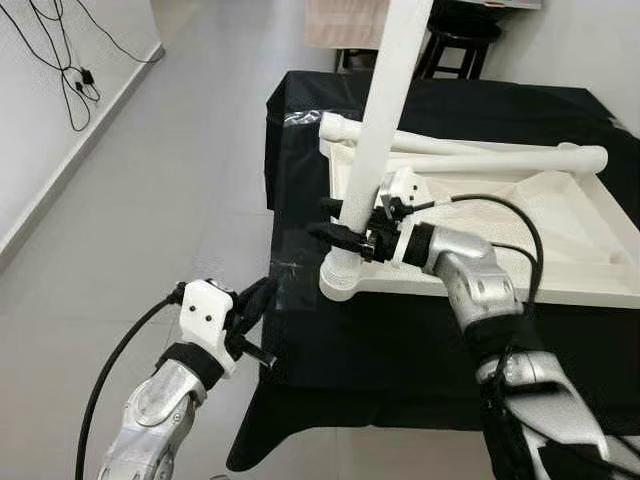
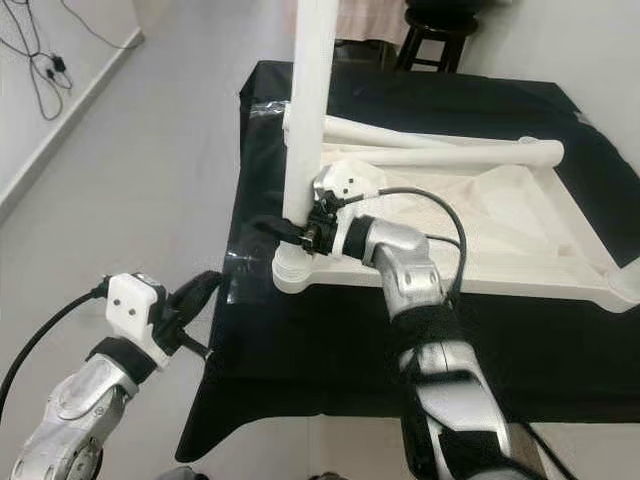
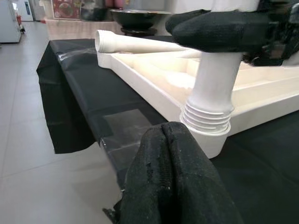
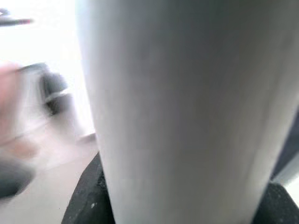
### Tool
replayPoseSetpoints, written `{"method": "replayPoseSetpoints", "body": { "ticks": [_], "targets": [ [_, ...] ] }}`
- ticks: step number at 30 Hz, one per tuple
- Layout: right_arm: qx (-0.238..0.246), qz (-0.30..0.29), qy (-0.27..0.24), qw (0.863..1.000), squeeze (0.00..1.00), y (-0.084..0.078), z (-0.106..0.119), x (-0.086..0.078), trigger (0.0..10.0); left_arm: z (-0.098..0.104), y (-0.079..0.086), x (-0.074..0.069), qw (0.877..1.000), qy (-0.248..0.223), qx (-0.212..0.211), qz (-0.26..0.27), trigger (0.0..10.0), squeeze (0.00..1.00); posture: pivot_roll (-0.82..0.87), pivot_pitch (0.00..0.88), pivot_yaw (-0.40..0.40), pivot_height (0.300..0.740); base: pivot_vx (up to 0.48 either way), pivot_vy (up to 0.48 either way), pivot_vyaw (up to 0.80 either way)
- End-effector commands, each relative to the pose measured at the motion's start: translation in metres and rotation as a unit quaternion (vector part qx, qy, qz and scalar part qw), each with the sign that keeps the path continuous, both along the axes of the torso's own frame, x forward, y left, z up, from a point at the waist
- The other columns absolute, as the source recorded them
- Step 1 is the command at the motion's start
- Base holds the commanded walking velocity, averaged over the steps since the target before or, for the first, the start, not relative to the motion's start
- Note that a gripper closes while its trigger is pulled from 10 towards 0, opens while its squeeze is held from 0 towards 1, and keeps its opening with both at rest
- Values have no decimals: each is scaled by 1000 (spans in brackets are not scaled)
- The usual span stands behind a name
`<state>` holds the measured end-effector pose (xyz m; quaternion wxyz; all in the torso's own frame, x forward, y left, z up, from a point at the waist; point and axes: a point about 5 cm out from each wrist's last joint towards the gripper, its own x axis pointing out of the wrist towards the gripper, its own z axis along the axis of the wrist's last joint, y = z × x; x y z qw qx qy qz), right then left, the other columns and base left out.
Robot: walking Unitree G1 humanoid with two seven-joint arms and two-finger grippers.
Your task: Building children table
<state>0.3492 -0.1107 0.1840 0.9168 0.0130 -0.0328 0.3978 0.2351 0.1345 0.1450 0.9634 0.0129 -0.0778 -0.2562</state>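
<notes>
Two grippers: both in the head views, right one working, left one off the table.
Right gripper (image 1: 350,232): fingers clamped around the upright leg low on its shaft, just above the corner socket; wrist view shows black fingers either side of the white tube.
Upright leg (image 1: 385,110): white tube, standing nearly vertical, tilted slightly, threaded end seated in the socket (image 3: 208,122) at the tabletop's near-left corner.
Left gripper (image 1: 255,305): fingers pressed together, nothing held, at 7 o'clock from the socket, beside the cloth's edge, apart from the leg.
Tabletop (image 1: 560,285): white, lying upside down on the black cloth, rim up.
Loose legs (image 1: 480,152): two white tubes lying across the tabletop's far side, at 12 o'clock from the right gripper.
Black cloth (image 1: 400,350): covers the work surface, hangs over the near edge.
Stool (image 1: 460,35): dark, at 12 o'clock beyond the cloth.
Cables (image 1: 70,70): along the wall at 10 o'clock.
</notes>
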Motion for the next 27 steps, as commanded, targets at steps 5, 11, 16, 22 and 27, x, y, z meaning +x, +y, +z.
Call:
{"method": "replayPoseSetpoints", "body": {
  "ticks": [5,11,16,22,27],
  "targets": [
    [28,-254,86,963,0,14,-32,-26,0,-4,1,-2,1000,9,14,-12,10000,0,48,113,-49,740,0,0,0],
    [11,-223,68,972,0,22,-29,-21,0,-5,0,-2,1000,7,20,-11,10000,0,58,110,-54,740,0,0,0],
    [12,-147,56,987,1000,29,-17,-13,10000,-4,1,-3,1000,7,10,-5,10000,0,62,119,-63,740,0,0,0],
    [35,22,0,999,1000,39,16,-14,10000,-3,-1,-2,1000,9,9,-11,10000,0,58,123,-55,740,0,0,0],
    [-3,159,-35,987,0,36,26,-15,10000,-2,-1,-1,1000,9,8,-10,10000,0,65,123,-58,740,0,0,0]
  ]
}}
